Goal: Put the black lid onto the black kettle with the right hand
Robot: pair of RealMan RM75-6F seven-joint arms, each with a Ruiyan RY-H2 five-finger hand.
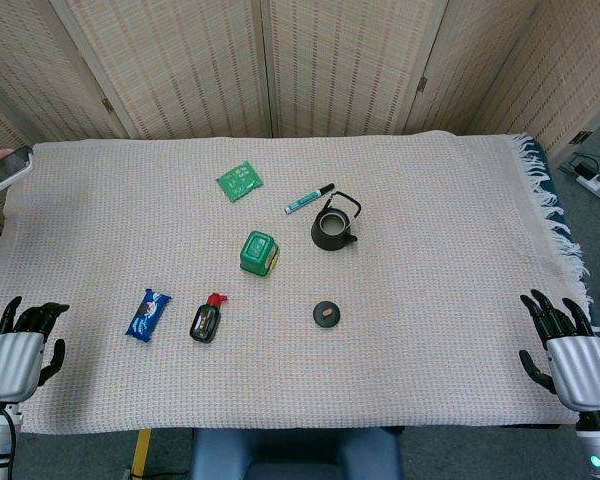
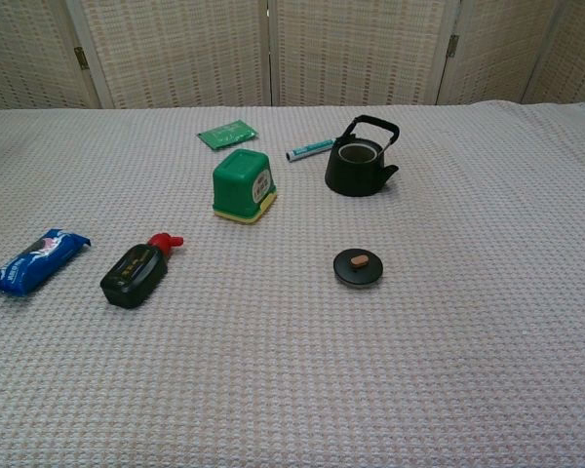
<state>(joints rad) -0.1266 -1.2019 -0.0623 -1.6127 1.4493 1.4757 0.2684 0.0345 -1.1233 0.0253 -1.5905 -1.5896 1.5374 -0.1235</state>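
Observation:
The black kettle [image 1: 334, 226] [image 2: 359, 165] stands upright near the table's middle, its mouth uncovered and its handle raised. The black lid [image 1: 326, 314] [image 2: 358, 266], with a small brown knob, lies flat on the cloth in front of the kettle, apart from it. My right hand [image 1: 569, 353] is raised over the table's near right corner, fingers spread, holding nothing, far from the lid. At the near left edge my left hand [image 1: 18, 350] also holds nothing, fingers apart. Neither hand shows in the chest view.
A green box [image 1: 259, 253] sits left of the kettle, a teal marker [image 1: 309, 198] and a green packet [image 1: 239, 181] lie behind. A black bottle with a red cap [image 1: 207, 318] and a blue snack packet [image 1: 147, 314] lie at the left front. A woven cloth [image 1: 440, 300] covers the table.

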